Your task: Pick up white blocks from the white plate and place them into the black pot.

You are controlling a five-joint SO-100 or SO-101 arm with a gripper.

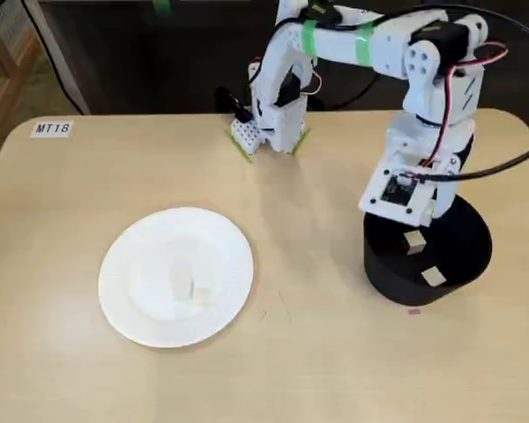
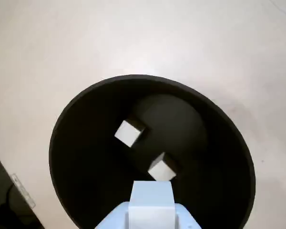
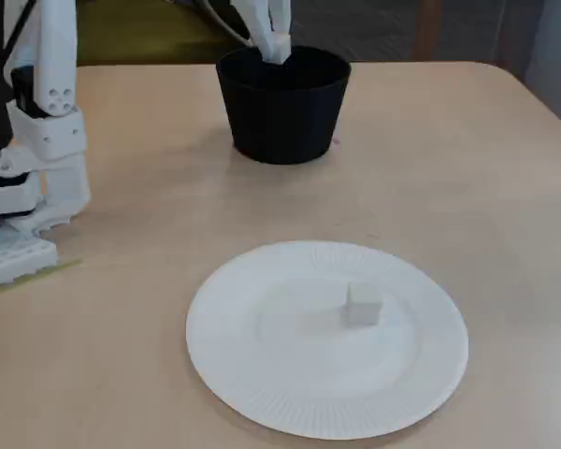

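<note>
The black pot (image 1: 381,264) stands at the right of the table in a fixed view. Two white blocks (image 2: 129,132) (image 2: 161,169) lie on its bottom; they also show from above (image 1: 415,241) (image 1: 434,277). My gripper (image 1: 412,225) hangs over the pot's mouth, closed on a white block. In the wrist view a white block between two pale fingers (image 2: 151,202) shows at the bottom edge. In the other fixed view the gripper (image 3: 276,51) dips at the pot's (image 3: 280,103) rim. One white block (image 3: 362,304) (image 1: 188,287) sits on the white plate (image 3: 262,393) (image 1: 123,247).
The arm's base (image 1: 273,119) (image 3: 28,187) is clamped at the table's far edge. A label "MT18" (image 1: 52,129) is stuck at the far left corner. A small pink mark (image 1: 413,310) lies by the pot's foot. Bare tabletop lies between plate and pot.
</note>
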